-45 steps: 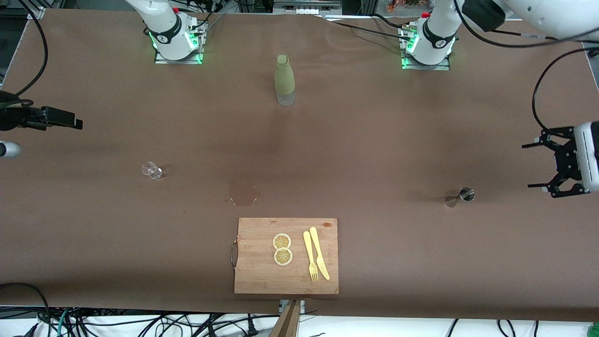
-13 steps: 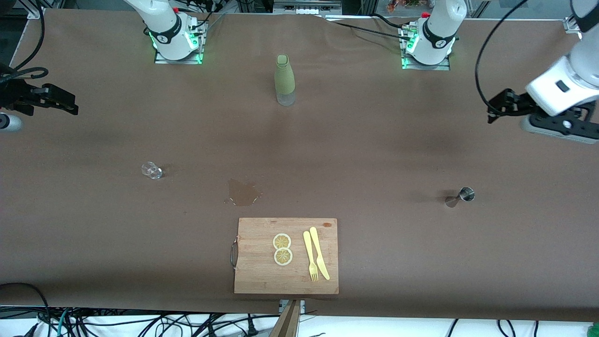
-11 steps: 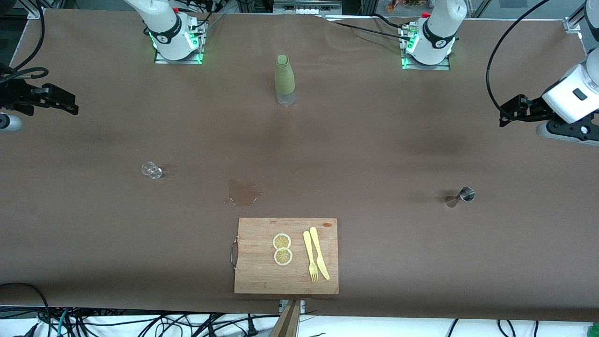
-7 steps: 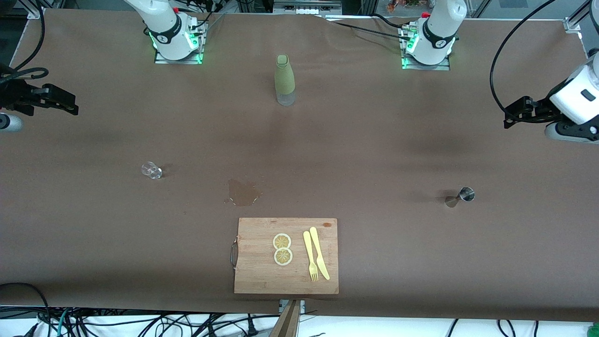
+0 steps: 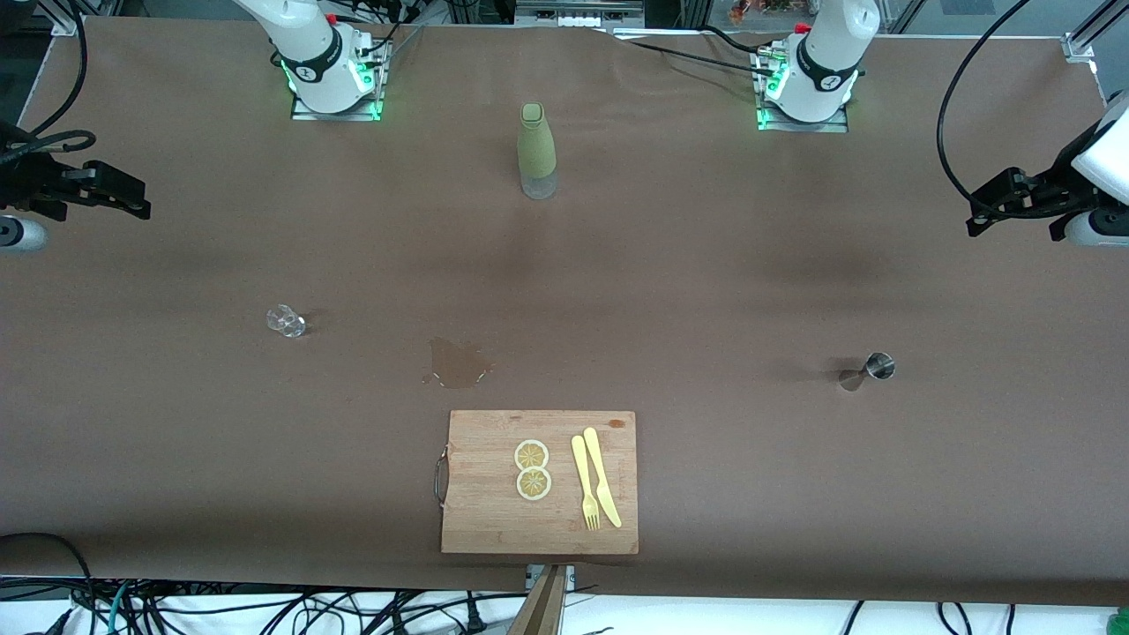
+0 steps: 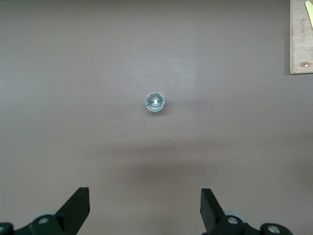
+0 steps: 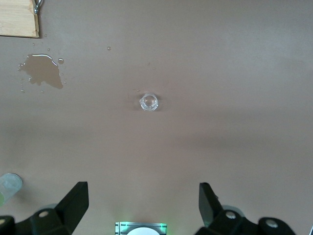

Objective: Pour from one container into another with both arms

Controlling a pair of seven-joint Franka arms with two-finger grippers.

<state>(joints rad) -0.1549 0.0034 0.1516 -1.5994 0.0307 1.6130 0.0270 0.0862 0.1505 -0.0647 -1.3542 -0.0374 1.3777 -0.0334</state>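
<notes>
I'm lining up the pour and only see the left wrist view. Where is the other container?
Observer: A small clear glass stands toward the right arm's end of the table.
Operator: My left pincer is open, the jigger in sight. And the right pincer?
Observer: Open and empty, over the table's edge at the right arm's end.
Operator: Any mess?
Observer: A puddle lies beside the cutting board, farther from the front camera.
</notes>
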